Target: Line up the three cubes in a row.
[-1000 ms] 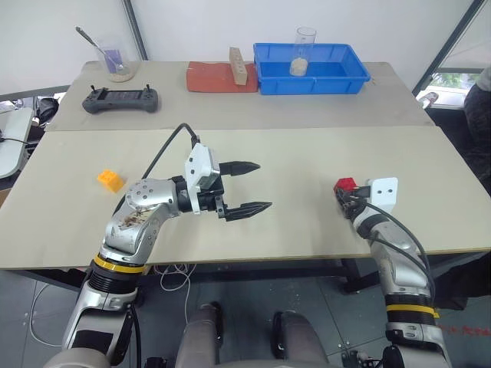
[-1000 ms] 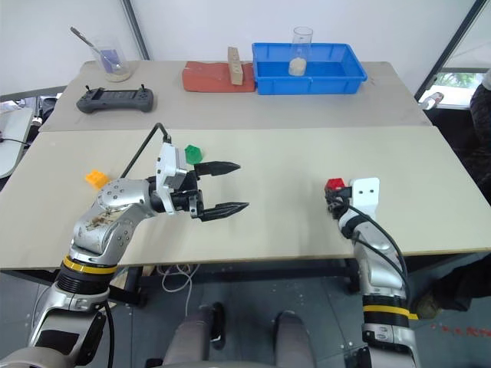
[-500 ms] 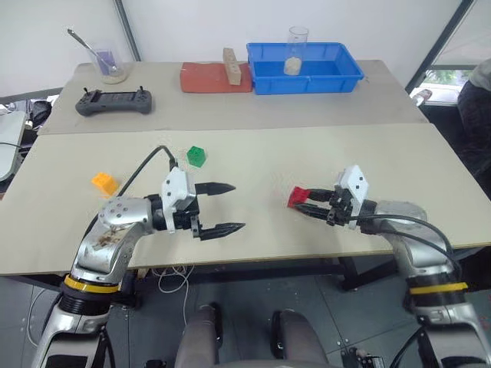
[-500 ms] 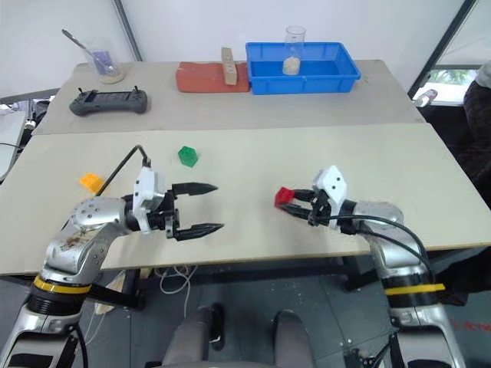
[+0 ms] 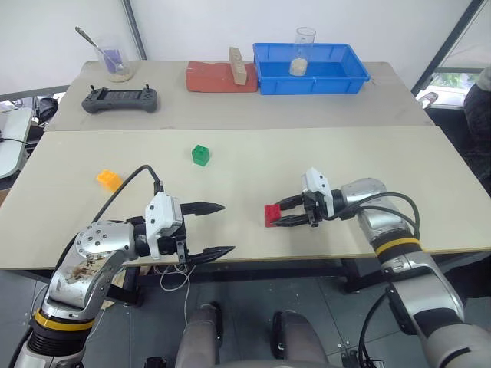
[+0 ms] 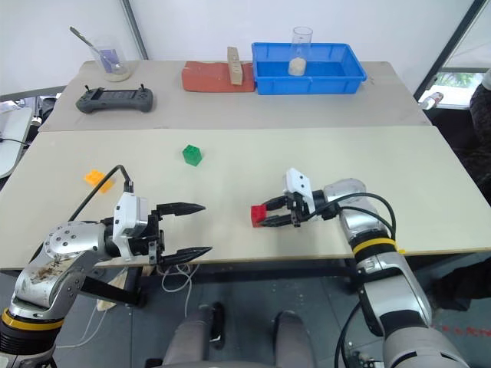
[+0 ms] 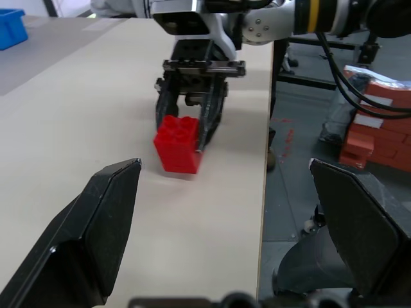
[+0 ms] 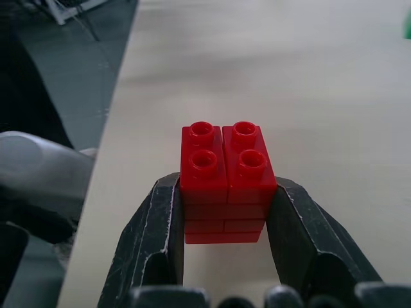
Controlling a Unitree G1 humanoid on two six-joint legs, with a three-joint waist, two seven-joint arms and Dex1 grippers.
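Observation:
My right gripper point(image 5: 282, 217) is shut on the red cube point(image 5: 273, 215), holding it low over the near middle of the table; the wrist view shows the studded red cube point(image 8: 227, 181) clamped between both fingers. The green cube point(image 5: 201, 155) sits on the table farther back, left of centre. At the left side lies the orange-yellow cube point(image 5: 108, 179). My left gripper point(image 5: 219, 228) stands open near the front edge, nothing between its fingers, pointing toward the red cube point(image 7: 178, 144).
On the back table are a blue bin point(image 5: 311, 69) with a glass, a red pad point(image 5: 215, 77) with a tan wooden block, a black controller point(image 5: 120, 99) and a cup with a spoon point(image 5: 115, 63). The table's front edge is close below both grippers.
My right gripper has swung left with the red cube, bringing it toward the table's middle. My left gripper has drawn back toward the front edge, uncovering the green cube.

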